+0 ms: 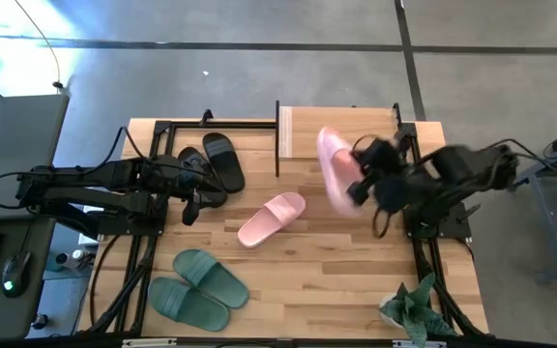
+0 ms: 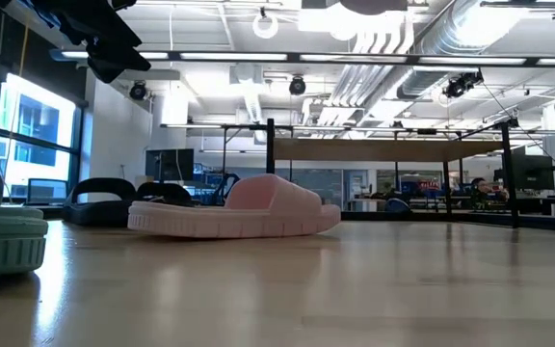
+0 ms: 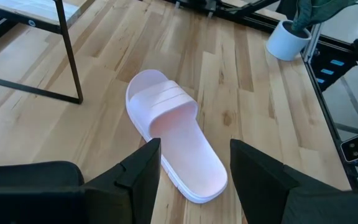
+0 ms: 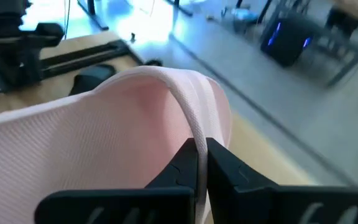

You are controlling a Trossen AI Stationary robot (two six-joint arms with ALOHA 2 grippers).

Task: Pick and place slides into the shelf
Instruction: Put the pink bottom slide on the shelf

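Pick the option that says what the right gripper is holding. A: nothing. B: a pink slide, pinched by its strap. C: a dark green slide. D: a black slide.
B: the right gripper is shut on the strap of a pink slide, held up over the table near the shelf, while the other pink slide lies flat on the table.
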